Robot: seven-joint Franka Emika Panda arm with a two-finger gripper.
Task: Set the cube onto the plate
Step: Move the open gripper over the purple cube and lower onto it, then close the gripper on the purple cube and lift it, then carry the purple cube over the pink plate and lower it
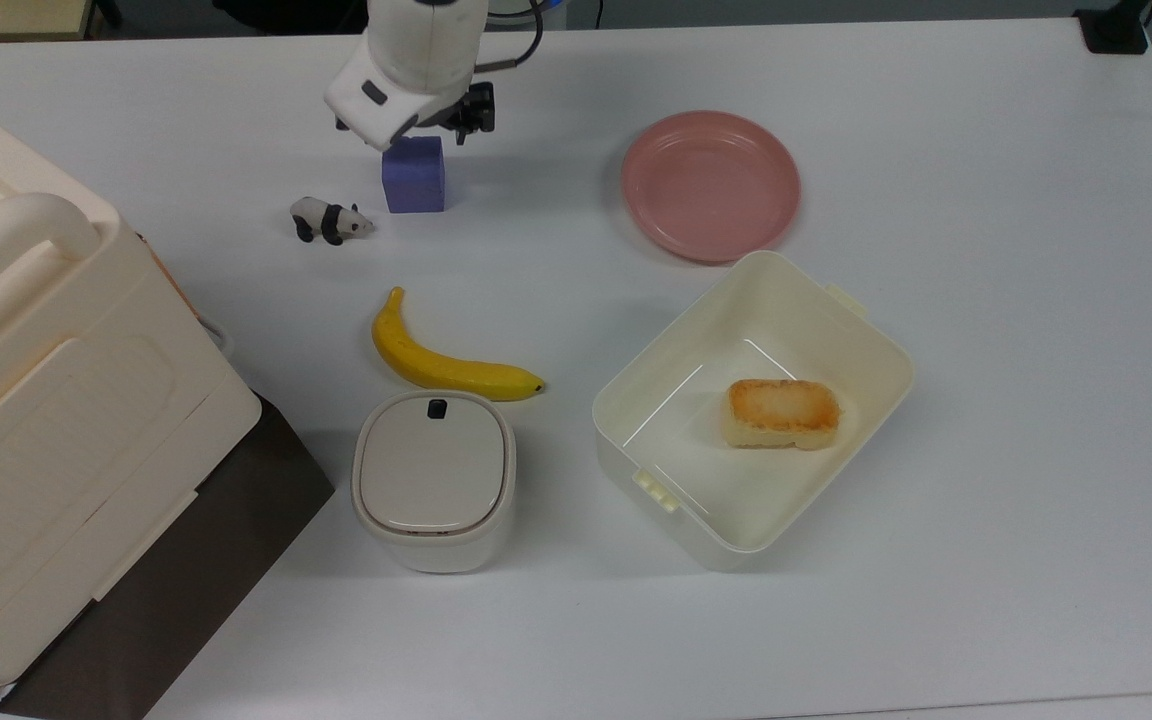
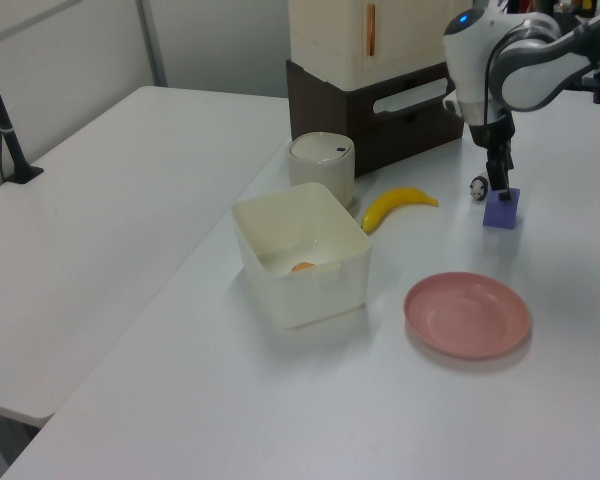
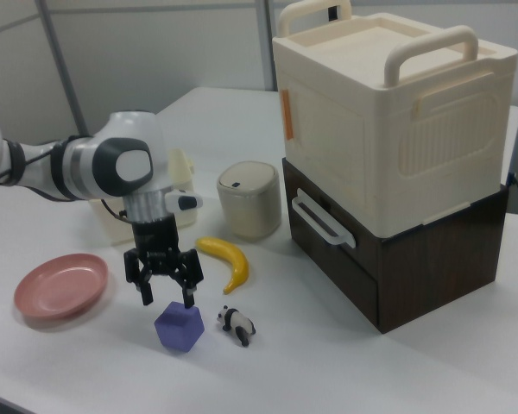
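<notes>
The purple-blue cube [image 1: 414, 180] rests on the white table, left of the pink plate [image 1: 711, 185] in the top view. My gripper [image 1: 406, 130] hangs directly over the cube, with the white wrist hiding the cube's far edge. In the right view the gripper [image 3: 167, 298] is open, its black fingertips [image 3: 145, 297] spread just above the cube [image 3: 180, 328]. In the left view the gripper [image 2: 499, 186] hovers over the cube [image 2: 501, 210], and the plate [image 2: 467, 315] lies nearer the camera. Nothing lies on the plate [image 3: 60, 287].
A toy panda [image 1: 329, 220] stands just left of the cube in the top view. A banana [image 1: 446, 365], a small lidded bin [image 1: 433, 480] and a cream tub [image 1: 636, 370] holding a bread piece [image 1: 783, 412] lie nearer. A large cream box [image 1: 36, 400] sits on a dark drawer unit at the top view's left.
</notes>
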